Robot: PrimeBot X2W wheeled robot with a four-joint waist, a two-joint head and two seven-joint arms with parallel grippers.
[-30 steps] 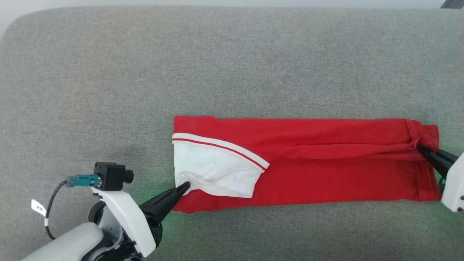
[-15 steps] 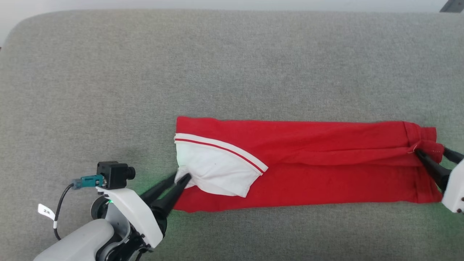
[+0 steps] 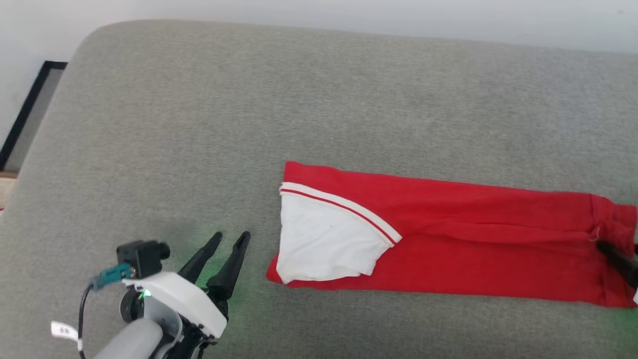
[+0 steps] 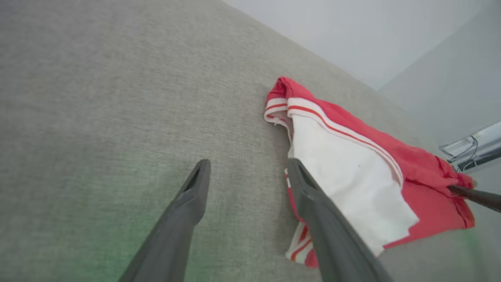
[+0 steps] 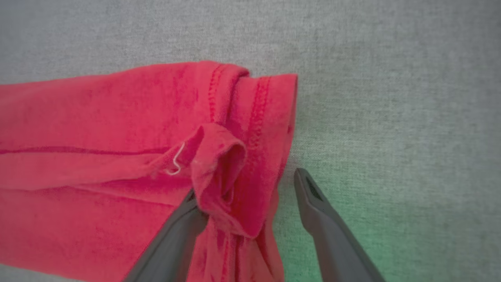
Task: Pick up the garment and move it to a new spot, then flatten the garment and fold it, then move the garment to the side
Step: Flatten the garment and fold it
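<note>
The garment (image 3: 448, 249), red shorts folded into a long strip with a white panel (image 3: 319, 239) at its left end, lies flat on the grey cushion (image 3: 299, 99). My left gripper (image 3: 229, 238) stands open on the cushion just left of the white panel, apart from it; in the left wrist view the left gripper (image 4: 247, 164) has bare grey between its fingers and the garment (image 4: 352, 172) beside it. My right gripper (image 5: 248, 184) is open at the strip's right end, with a raised fold of the red hem (image 5: 219, 164) draped over its left finger (image 5: 176, 235).
The cushion's rounded left edge (image 3: 55, 124) drops to a floor with a dark-framed object (image 3: 25, 114). A pale wall (image 3: 349, 15) runs behind the cushion. Bare grey surface spreads above and left of the garment.
The camera has turned, shifting the whole picture right. My left gripper let go of the white panel's corner and drew back, open. My right gripper opened off the red hem.
</note>
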